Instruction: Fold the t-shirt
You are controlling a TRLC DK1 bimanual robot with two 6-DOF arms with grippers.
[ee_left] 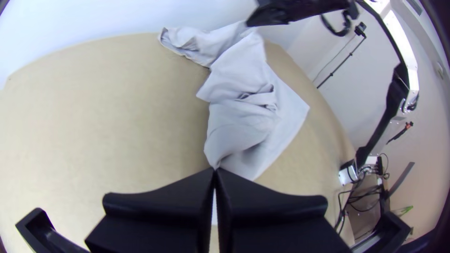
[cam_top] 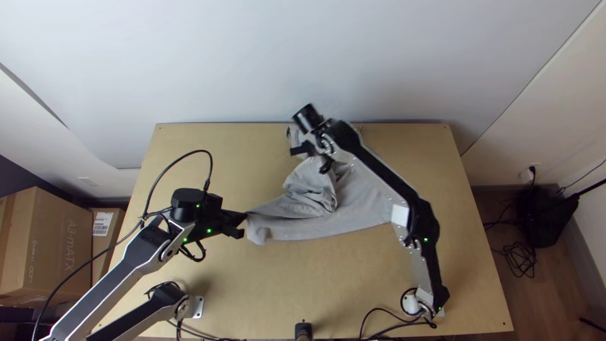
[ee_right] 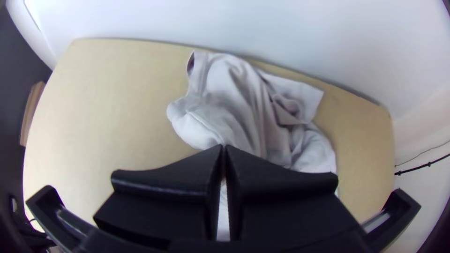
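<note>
On the bench (cam_top: pixel 341 284), you are having the left end effector (ee_left: pixel 215 169) pinching the t-shirt (cam_top: pixel 356 211) at its near-left end, its black fingers closing narrow on the cloth. The grey shirt is lying across the middle and running to the far edge, its near part spreading fairly flat toward the right, its middle bunching into loose folds. Farther off, you are having the right end effector (ee_right: pixel 223 146) closing narrow too, pinching a ridge of cloth near the far-left part.

You are probably dealing with something light, limp and soft, neither fragile nor slippery, but quick to crumple and drag its loose layers along. You are likely needing grips at matching corners or hems, and these two holds are looking uneven while the middle is bunching, so you are probably wanting to draw the cloth out flat before folding. Pinching mid-cloth is risking a crooked crease.

Off the bench's left side, a large cardboard box (cam_top: pixel 57 246) is standing, with a smaller labelled box (cam_top: pixel 102 222) sitting beside it; what they are holding, you are not seeing.
</note>
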